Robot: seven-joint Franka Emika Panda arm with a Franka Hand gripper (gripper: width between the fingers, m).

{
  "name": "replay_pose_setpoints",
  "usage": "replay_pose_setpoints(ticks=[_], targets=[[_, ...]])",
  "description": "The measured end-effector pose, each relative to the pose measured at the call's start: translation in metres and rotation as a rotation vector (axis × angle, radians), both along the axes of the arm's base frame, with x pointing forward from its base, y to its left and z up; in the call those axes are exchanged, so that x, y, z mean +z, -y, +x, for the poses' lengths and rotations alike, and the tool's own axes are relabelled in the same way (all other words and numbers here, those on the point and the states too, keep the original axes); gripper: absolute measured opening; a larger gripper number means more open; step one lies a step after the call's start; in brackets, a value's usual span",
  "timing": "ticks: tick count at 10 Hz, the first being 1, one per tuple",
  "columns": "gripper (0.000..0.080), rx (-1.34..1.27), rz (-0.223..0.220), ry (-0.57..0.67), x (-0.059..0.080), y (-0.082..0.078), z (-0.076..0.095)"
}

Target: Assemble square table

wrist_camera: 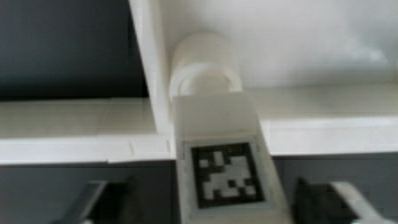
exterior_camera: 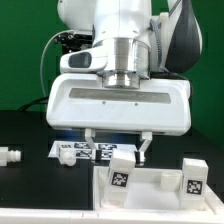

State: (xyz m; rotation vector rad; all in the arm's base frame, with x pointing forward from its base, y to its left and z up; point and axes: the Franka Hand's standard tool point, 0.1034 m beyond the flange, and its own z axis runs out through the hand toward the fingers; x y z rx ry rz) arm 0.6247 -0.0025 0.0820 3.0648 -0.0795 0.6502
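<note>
The white square tabletop (exterior_camera: 150, 197) lies at the front of the black table. Two white legs with tags stand on it: one (exterior_camera: 121, 170) near its left corner in the exterior view, and one (exterior_camera: 193, 178) at the right. My gripper (exterior_camera: 117, 146) hangs just above and behind the left one. It is open and holds nothing. In the wrist view that leg (wrist_camera: 222, 165) lies between my fingertips (wrist_camera: 331, 198) with a gap on each side of my gripper (wrist_camera: 214, 200). The tabletop's rim (wrist_camera: 71, 135) runs across behind it.
A loose white leg (exterior_camera: 10, 157) lies at the exterior view's left on the black table. The marker board (exterior_camera: 78, 152) lies flat behind the tabletop, under my gripper. A green wall stands behind.
</note>
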Motion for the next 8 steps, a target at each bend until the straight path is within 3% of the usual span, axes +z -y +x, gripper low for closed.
replay_pose_setpoints(ticks=[1, 2, 3, 6, 8], targets=[[0.0522, 0.0, 0.011, -0.028, 0.001, 0.0, 0.003], [0.0623, 0.002, 0.029, -0.076, 0.003, 0.0, 0.008], [0.0623, -0.001, 0.067, -0.18, 0.004, -0.004, 0.011], [0.0649, 0.013, 0.108, -0.358, -0.001, 0.003, 0.018], [0.0649, -0.008, 0.113, -0.37, -0.002, 0.004, 0.019]])
